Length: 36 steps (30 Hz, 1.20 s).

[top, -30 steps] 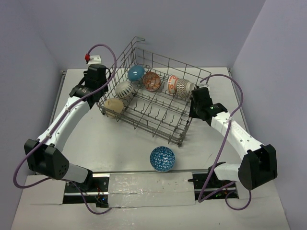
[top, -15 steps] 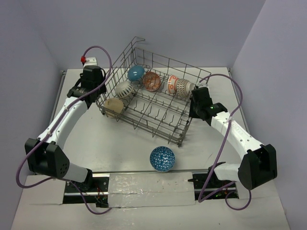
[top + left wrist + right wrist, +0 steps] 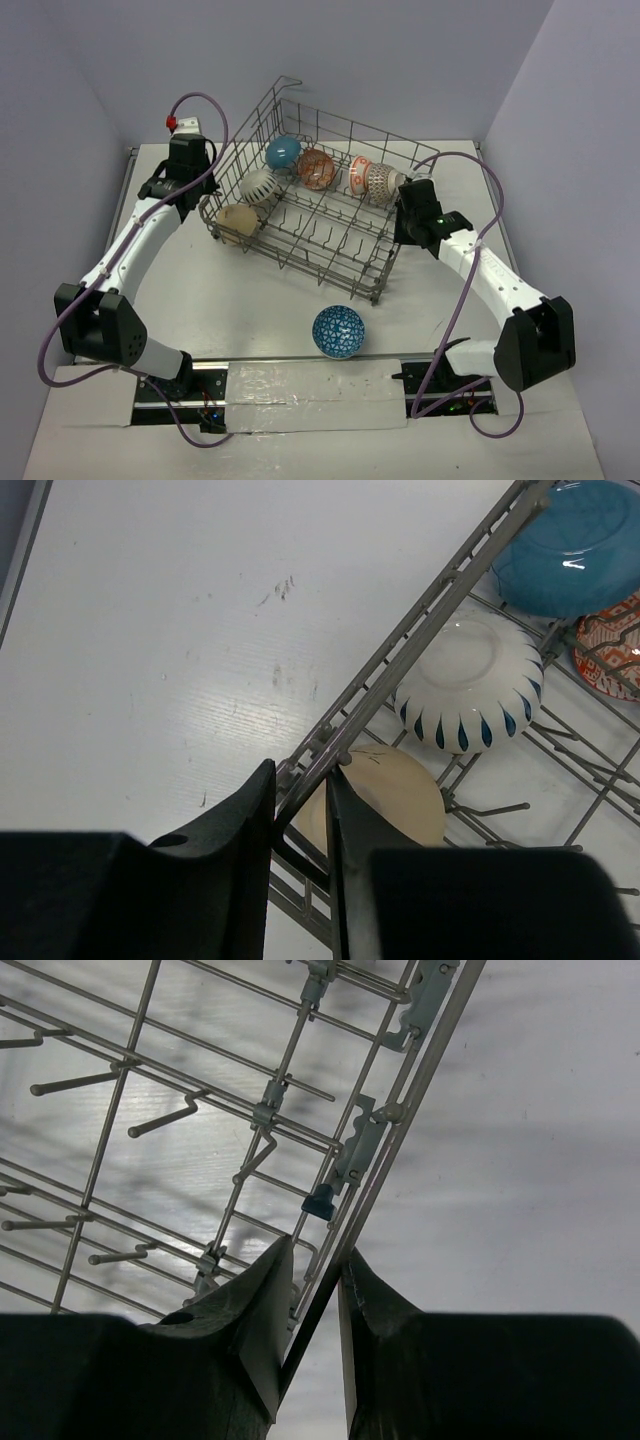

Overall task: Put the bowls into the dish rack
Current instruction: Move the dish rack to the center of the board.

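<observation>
Both claws pinch the dish rack (image 3: pixel 325 235) at the far middle of the table (image 3: pixel 230 300): left gripper (image 3: pixel 300 780) on its left rim, right gripper (image 3: pixel 315 1260) on its right rim. Uneven pulls could slip the thin wire, jolting the loaded bowls (image 3: pixel 317 169); the blue patterned bowl (image 3: pixel 339 331) sits near

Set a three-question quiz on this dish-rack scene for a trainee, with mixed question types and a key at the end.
1. True or false: every bowl sits inside the dish rack.
2. What sits between the fingers of the left tool? A) a spoon B) the rack's rim wire C) nothing
3. Fill in: inside the rack, the bowl nearest the left tool is ____ in colour.
Key:
1. False: the blue patterned bowl lies on the table, in front of the rack.
2. B.
3. Beige: the beige bowl lies just behind the gripped rim.
</observation>
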Each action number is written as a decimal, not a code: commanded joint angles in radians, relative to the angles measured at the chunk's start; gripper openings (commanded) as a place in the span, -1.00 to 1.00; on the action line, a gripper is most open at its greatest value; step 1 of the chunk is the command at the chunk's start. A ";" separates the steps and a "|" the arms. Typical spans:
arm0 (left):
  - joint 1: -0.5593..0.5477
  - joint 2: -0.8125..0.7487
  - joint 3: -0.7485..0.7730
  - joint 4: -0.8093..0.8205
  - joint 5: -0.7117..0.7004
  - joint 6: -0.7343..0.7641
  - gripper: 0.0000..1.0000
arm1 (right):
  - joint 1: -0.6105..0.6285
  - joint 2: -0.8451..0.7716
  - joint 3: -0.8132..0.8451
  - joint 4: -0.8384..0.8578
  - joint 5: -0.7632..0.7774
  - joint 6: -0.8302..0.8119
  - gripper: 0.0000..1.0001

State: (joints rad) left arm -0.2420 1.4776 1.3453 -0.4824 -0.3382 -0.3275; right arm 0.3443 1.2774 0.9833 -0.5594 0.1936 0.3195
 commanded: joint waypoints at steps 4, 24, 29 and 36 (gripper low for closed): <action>-0.032 0.001 -0.012 -0.001 -0.030 0.011 -1.00 | 0.021 0.017 0.084 0.089 -0.109 -0.068 -1.00; -0.131 -0.026 0.011 -0.111 -0.039 -0.064 -1.00 | 0.021 0.068 0.209 0.044 -0.105 -0.119 -1.00; -0.146 -0.094 -0.031 -0.125 -0.024 -0.087 -1.00 | 0.021 0.114 0.255 0.035 -0.129 -0.146 -1.00; -0.187 -0.191 -0.092 -0.142 -0.016 -0.117 -1.00 | 0.021 0.204 0.328 0.009 -0.149 -0.169 -1.00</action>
State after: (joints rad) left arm -0.3412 1.3495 1.2697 -0.6014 -0.5072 -0.3878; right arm 0.3218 1.4757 1.2022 -0.7052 0.2283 0.1883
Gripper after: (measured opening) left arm 0.255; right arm 0.258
